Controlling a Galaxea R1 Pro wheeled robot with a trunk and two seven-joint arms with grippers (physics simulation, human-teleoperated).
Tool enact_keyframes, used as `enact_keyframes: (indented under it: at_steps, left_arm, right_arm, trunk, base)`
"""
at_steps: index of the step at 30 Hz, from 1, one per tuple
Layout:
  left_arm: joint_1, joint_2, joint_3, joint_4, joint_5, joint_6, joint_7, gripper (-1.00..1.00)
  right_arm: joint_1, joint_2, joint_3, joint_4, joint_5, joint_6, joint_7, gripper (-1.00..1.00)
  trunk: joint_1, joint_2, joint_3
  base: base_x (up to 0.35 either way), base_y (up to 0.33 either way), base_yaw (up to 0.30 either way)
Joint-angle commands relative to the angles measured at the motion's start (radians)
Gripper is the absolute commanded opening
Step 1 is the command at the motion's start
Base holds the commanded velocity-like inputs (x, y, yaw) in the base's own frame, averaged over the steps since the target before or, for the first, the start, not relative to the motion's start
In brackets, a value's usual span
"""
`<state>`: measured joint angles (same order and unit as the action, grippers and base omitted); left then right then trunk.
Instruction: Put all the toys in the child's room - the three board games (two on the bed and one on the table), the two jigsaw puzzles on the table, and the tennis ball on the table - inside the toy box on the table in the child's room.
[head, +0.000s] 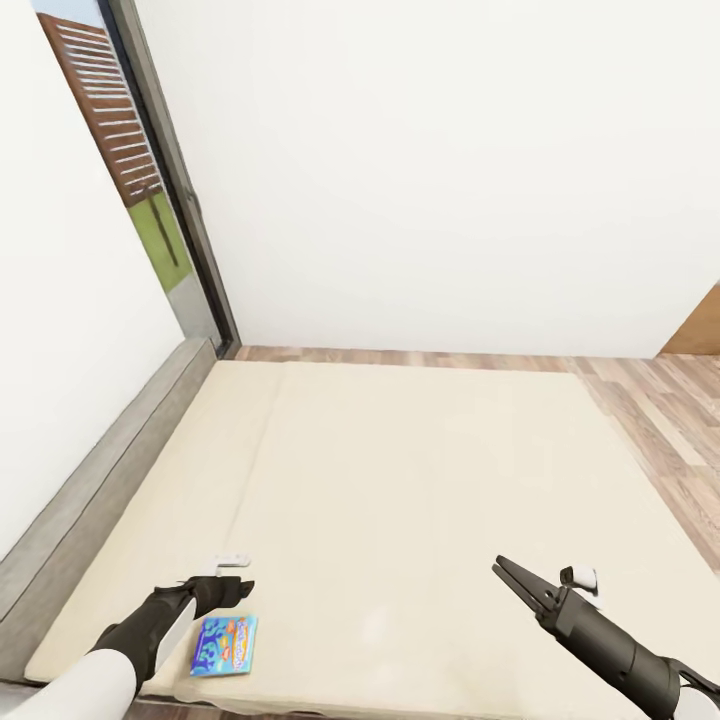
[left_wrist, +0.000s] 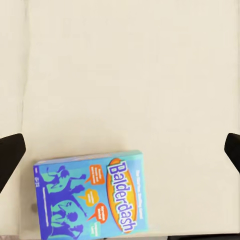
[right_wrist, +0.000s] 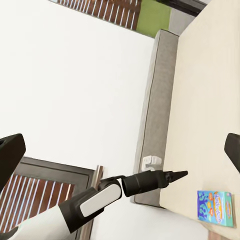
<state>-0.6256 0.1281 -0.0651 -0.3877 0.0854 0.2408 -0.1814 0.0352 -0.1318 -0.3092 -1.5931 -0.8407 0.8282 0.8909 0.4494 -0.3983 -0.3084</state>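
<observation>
A small blue board game (head: 225, 645) (left_wrist: 90, 197), printed "Balderdash", lies flat on the bed (head: 420, 470) near the front left corner of the beige mattress. My left gripper (head: 243, 588) (left_wrist: 120, 150) hovers just above and beyond the box, open and holding nothing. The right wrist view shows this box (right_wrist: 216, 208) too, with the left gripper (right_wrist: 180, 173) in the air beside it. My right gripper (head: 508, 573) (right_wrist: 120, 155) hangs over the mattress's front right part, open and empty, pointing across the bed toward the left arm.
The bed's grey frame (head: 95, 480) runs along the white left wall. A tall dark-framed window (head: 140, 170) stands in the far left corner. Wood-plank floor (head: 670, 430) lies beyond and to the right of the mattress.
</observation>
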Motion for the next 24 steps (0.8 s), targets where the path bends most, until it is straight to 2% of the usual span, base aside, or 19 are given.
enact_keyframes:
  at_steps: [1, 9, 16, 24]
  left_arm:
    - [0.0, 0.002, -0.007, -0.002, 0.009, 0.006, 0.0, 1.0]
    - [0.0, 0.012, -0.007, -0.003, 0.009, -0.004, -0.006, 1.0]
    - [0.0, 0.016, -0.007, -0.003, 0.009, -0.006, -0.007, 1.0]
    - [0.0, 0.016, -0.007, -0.003, 0.008, -0.007, -0.007, 1.0]
  right_arm:
    - [0.0, 0.0, -0.001, -0.001, -0.003, 0.005, 0.0, 1.0]
    - [0.0, 0.0, -0.001, -0.001, -0.003, 0.005, 0.0, 1.0]
    - [0.0, 0.0, 0.0, -0.001, -0.003, 0.005, -0.001, 1.0]
    - [0.0, 0.0, 0.0, -0.001, -0.003, 0.005, -0.001, 1.0]
  trunk:
    - [0.001, -0.002, -0.001]
    - [0.001, -0.002, -0.001]
    - [0.001, -0.002, -0.001]
    - [0.001, -0.002, -0.001]
  base:
    - [0.0, 0.0, -0.05]
    - [0.0, 0.004, -0.016]
    - [0.0, 0.131, -0.002]
    - [0.0, 0.038, 0.0]
